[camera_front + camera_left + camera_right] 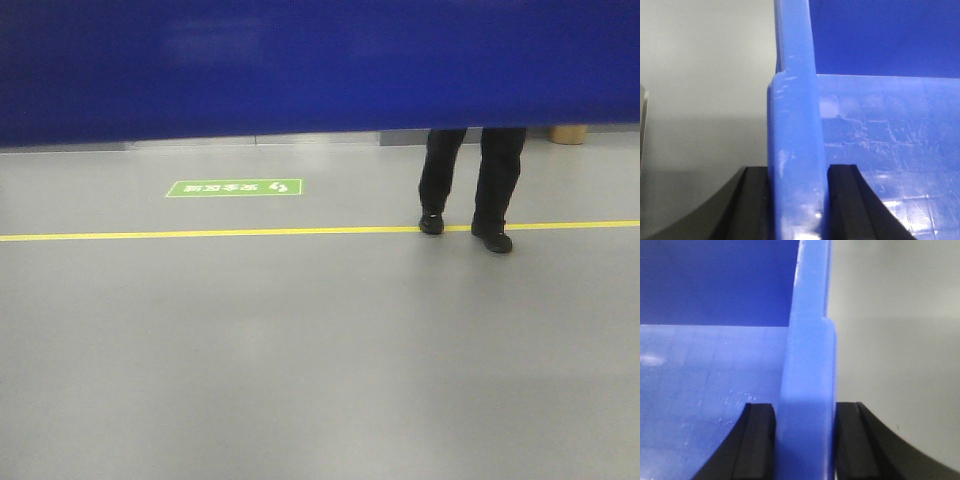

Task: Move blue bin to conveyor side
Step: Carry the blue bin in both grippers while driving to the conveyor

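blue bin [320, 70], where is it sitting right now?

it is filling the whole top band of the front view, close to the camera, with its lower edge cutting across the far part of the grey floor [300, 380]. both arms are gripping it, one at each end wall.

how are the grippers doing?

the left gripper [797, 200] is closing its two black fingers [752, 200] on either side of a side wall of the bin, one finger outside and one inside, both pressing against the plastic. the right gripper [805, 440] is doing the same on its wall, with its fingers [852, 440] squeezing the rim between them. neither is opening wider than the wall's thickness.

what is lying around it?

a yellow line [200, 235] is running across the floor from side to side, and a green floor sign [233, 187] is lying just beyond it.

is anything standing in the way?

a person [470, 170] in dark trousers is standing ahead and to the right, black shoes [492, 238] touching the yellow line, upper body hiding behind the bin. a tan object [568, 134] is peeking out near the far right, too cut off to name.
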`<state>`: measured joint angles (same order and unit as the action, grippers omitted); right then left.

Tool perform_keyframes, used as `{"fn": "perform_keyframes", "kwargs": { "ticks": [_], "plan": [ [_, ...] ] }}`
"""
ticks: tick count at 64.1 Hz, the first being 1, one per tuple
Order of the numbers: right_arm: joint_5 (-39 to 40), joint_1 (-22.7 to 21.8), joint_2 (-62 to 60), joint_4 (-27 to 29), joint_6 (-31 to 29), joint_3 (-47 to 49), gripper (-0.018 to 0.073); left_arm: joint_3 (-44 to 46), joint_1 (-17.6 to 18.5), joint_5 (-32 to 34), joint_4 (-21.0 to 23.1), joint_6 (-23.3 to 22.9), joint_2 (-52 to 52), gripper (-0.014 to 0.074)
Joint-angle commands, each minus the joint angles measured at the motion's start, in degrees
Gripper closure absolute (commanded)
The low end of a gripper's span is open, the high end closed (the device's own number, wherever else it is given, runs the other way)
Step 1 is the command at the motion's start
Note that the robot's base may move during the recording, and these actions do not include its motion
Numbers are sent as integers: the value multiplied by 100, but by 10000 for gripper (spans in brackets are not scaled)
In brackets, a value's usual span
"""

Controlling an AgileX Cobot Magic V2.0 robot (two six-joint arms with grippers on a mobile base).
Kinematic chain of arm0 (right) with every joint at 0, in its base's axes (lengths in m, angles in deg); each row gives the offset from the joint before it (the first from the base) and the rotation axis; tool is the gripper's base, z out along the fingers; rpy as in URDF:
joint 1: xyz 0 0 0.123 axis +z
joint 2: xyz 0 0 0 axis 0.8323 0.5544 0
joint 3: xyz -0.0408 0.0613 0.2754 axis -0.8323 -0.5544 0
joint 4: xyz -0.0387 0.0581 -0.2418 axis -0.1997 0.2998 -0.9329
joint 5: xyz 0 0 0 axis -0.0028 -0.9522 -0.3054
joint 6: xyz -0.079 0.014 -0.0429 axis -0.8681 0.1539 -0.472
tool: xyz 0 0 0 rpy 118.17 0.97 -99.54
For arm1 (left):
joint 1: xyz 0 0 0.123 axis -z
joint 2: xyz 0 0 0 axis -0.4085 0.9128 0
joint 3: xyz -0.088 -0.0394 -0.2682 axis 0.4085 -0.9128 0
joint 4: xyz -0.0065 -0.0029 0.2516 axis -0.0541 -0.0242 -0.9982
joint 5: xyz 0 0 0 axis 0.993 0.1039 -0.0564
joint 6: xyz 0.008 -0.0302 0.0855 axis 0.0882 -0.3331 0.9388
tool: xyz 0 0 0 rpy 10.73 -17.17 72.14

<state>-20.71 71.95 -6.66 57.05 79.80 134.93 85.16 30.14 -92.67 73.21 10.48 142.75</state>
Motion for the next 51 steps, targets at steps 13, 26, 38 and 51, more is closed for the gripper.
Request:
{"fn": "perform_keyframes", "kwargs": {
  "ticks": [13,26,38,51],
  "plan": [
    [549,6,-119,-284,-103,75,638,69,-3,417,-186,42,-110,616],
    [549,6,-119,-284,-103,75,638,69,-3,417,-198,42,-110,616],
    [563,6,-119,-284,-103,75,638,69,-3,430,-196,42,-110,616],
    [563,6,-119,-284,-103,75,638,69,-3,430,-196,42,-110,616]
  ]
}}
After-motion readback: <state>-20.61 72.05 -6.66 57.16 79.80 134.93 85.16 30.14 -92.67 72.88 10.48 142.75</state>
